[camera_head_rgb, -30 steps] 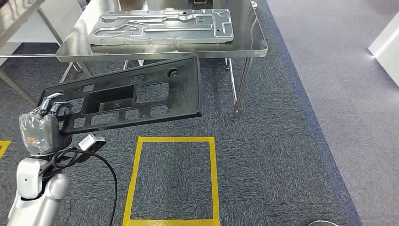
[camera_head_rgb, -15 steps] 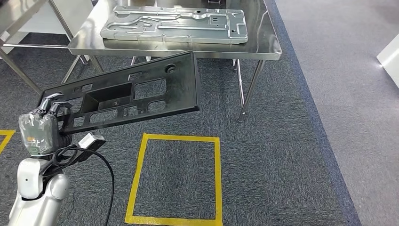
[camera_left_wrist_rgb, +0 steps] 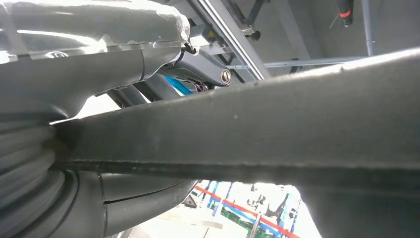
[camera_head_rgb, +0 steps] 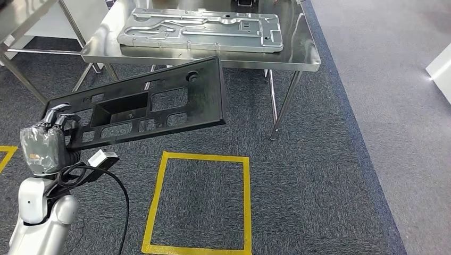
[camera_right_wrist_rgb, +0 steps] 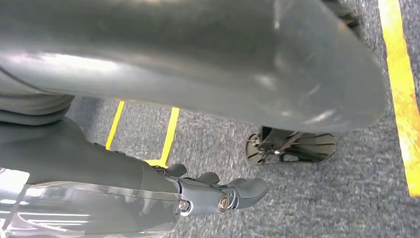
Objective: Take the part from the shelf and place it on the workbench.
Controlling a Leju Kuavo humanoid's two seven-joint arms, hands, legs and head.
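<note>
Nearest, at seven o'clock in the head view, the left hand (camera_head_rgb: 47, 139) grasps one end of the long black part (camera_head_rgb: 139, 103), which juts out toward one o'clock, in the air above the carpet (camera_head_rgb: 319, 175). The right hand (camera_right_wrist_rgb: 218, 196) hangs over the floor with its fingers held out and nothing in them. At six o'clock lies a yellow taped square (camera_head_rgb: 199, 202). Farther off, at twelve o'clock, stands the steel workbench (camera_head_rgb: 303, 53), already bearing a grey metal plate (camera_head_rgb: 202, 31).

The carry seems to be under way. The next move likely calls for closing in and lifting the part's far end over the bench edge.

The workbench's far side is cut off.
</note>
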